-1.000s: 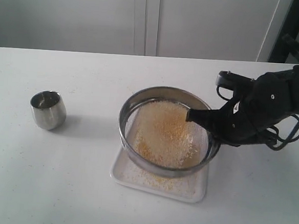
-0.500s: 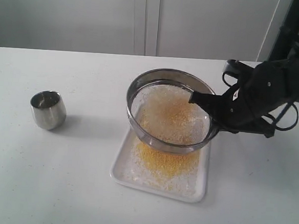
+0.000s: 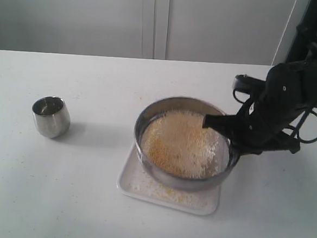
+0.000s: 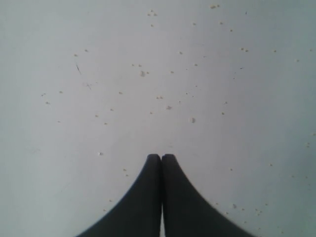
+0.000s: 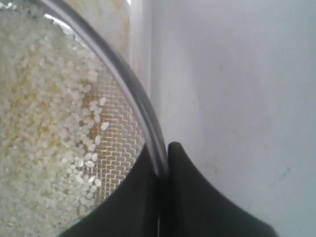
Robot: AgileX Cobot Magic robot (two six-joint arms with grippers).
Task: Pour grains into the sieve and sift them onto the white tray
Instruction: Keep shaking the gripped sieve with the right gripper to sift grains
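No writing, label, brand mark, number or sign can be read in any view. The sieve (image 3: 181, 182), the white tray (image 3: 132, 183), the small steel cup (image 3: 51, 117) and the white table (image 3: 87, 201) all show plain, unmarked surfaces.

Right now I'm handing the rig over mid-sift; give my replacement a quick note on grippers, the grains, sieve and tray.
Left gripper: shut, empty, over the table.
Right gripper: shut on the sieve rim, holding it over the white tray.
Grains: mostly in the sieve; some yellow meal already on the tray.
Steel cup: upright on the table, well apart from the sieve.
Done: pouring. Left: probably more sifting, then set the sieve down.
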